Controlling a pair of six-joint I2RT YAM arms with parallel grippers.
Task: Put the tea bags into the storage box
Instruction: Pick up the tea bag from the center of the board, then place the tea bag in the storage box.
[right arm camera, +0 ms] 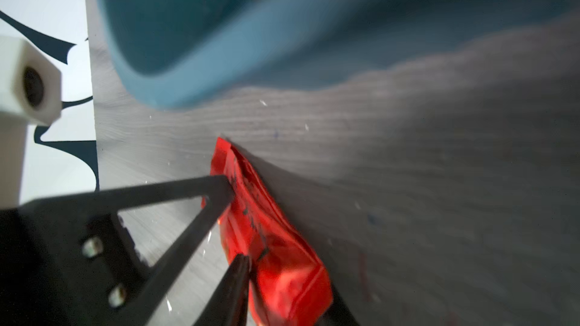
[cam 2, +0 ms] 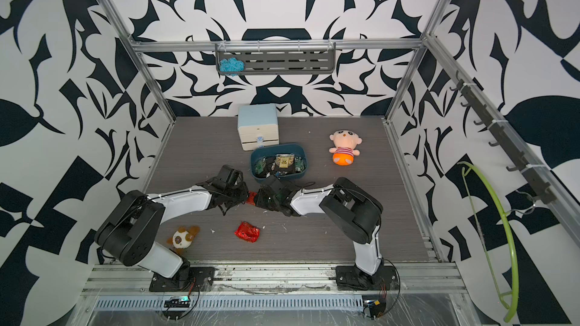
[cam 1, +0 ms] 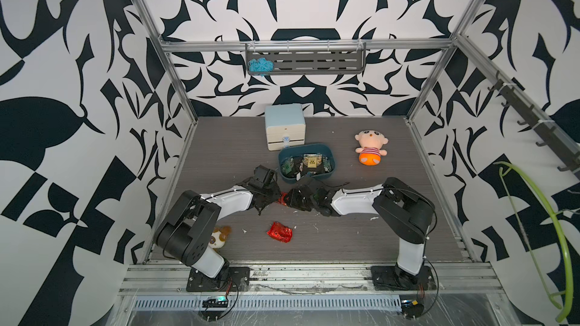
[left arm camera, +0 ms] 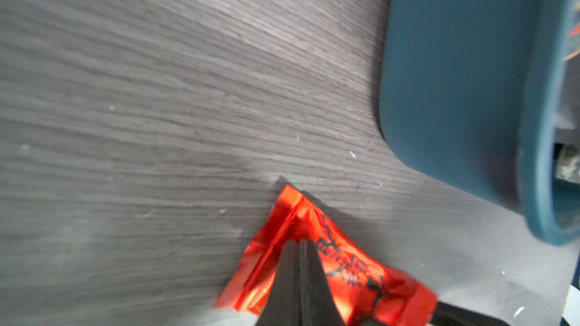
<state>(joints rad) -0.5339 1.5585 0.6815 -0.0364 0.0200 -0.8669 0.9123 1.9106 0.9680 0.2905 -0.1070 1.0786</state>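
While both arms meet at mid-bench: they converge on one red tea bag just in front of the storage box.
Far left: a small plush (cam 2: pixel 183 238) lies beside the left arm's base, clear of the work.
Left end effector (left arm camera: pixel 296 243): its jaws are pressed together on the held tea bag (right arm camera: pixel 282 265), pinching its crinkled face. Whether the bag touches the bench (cam 1: pixel 361 230) I cannot tell.
Handling: I judge it to be light, thin foil, soft and slippery. It will buckle rather than resist, so a sealed edge or corner looks the surest hold.
Loose tea bag (cam 1: pixel 279 232): another red sachet lies flat nearer the arm bases, well apart from everything, with open room all round.
Right end effector (cam 1: pixel 291 199): one finger (right arm camera: pixel 240 265) lies against the held bag. Its mate is hidden, so whether it grips I cannot tell.
Storage box (left arm camera: pixel 455 73): it sits just beyond both end effectors, with several stored tea bags (cam 1: pixel 310 163) inside.
Edges: the bag must clear the near rim. The tightest spot is probably where the two end effectors crowd each other.
Far right: the doll (cam 1: pixel 370 148) sits well apart, with bare bench between.
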